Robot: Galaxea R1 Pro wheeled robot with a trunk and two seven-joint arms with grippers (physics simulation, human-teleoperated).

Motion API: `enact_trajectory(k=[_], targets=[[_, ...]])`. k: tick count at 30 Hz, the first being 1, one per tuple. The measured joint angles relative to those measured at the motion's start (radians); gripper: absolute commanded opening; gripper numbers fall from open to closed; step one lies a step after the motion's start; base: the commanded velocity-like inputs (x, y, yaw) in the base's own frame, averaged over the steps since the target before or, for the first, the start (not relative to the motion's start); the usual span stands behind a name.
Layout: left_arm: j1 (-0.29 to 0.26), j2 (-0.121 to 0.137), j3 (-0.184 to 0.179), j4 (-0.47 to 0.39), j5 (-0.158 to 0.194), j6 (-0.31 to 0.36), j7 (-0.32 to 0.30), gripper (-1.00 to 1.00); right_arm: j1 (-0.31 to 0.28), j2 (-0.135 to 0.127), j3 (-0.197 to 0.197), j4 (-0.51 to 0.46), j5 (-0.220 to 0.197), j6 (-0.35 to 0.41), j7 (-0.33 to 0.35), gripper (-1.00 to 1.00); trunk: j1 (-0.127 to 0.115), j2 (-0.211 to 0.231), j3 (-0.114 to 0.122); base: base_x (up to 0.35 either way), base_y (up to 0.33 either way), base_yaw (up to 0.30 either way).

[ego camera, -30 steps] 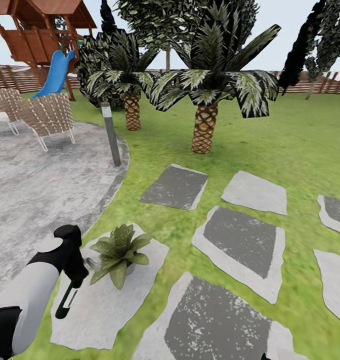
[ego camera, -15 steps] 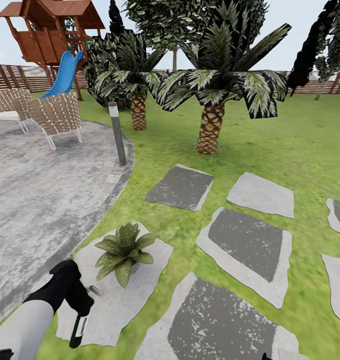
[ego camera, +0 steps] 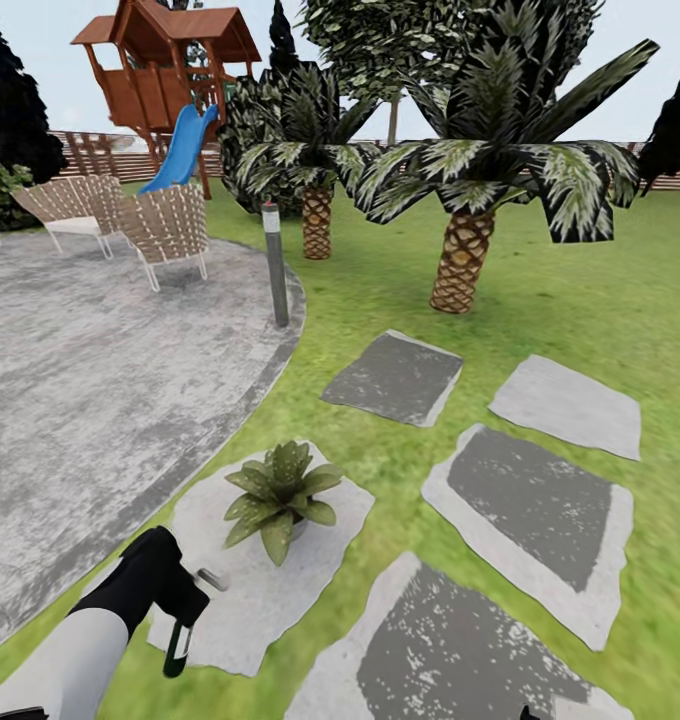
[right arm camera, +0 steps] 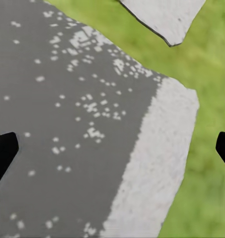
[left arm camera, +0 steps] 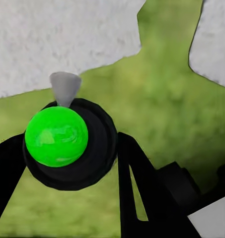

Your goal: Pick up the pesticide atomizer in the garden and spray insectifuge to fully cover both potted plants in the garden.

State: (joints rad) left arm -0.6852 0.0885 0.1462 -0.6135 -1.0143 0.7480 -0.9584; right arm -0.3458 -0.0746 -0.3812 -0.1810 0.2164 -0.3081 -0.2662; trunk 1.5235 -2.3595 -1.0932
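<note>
One potted plant (ego camera: 280, 492), a low rosette of pointed green leaves, sits on a pale stepping stone (ego camera: 270, 590); left gripper (ego camera: 185, 600) clamps the slim dark atomizer (ego camera: 177, 648), right gripper's (right arm camera: 112, 148) jaws spread wide.

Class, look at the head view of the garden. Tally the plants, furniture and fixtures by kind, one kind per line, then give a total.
Small potted plants: 1
Palm-like plants with scaly trunks: 2
Woven chairs clearly seen: 2
Bollard lamps: 1
Playhouses with a blue slide: 1
Total: 7

Left gripper (ego camera: 185, 610) clamped — right fingers (right arm camera: 3, 151) spread.
</note>
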Motion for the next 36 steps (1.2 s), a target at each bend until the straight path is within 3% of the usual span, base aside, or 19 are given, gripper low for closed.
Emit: enact_trajectory(k=[3,20,36], targets=[[0.0,-0.001,0.002,0.0,0.021,0.001,0.011,-1.0,0.0,-0.001,0.0,0.0,0.0,0.0,0.0,1.0,0.0,0.0,0.0,0.024,-0.016,0.159],[0.0,-0.011,-0.001,-0.048,0.048,0.002,0.013,-1.0,0.0,-0.001,0.0,0.001,0.0,0.0,-0.001,1.0,0.0,0.0,0.0,0.137,-0.233,0.013],[0.0,-0.023,-0.002,-0.051,0.045,0.006,0.016,-1.0,0.0,0.001,0.0,0.002,0.0,0.0,-0.002,1.0,0.0,0.0,0.0,-0.035,-0.299,0.262]])
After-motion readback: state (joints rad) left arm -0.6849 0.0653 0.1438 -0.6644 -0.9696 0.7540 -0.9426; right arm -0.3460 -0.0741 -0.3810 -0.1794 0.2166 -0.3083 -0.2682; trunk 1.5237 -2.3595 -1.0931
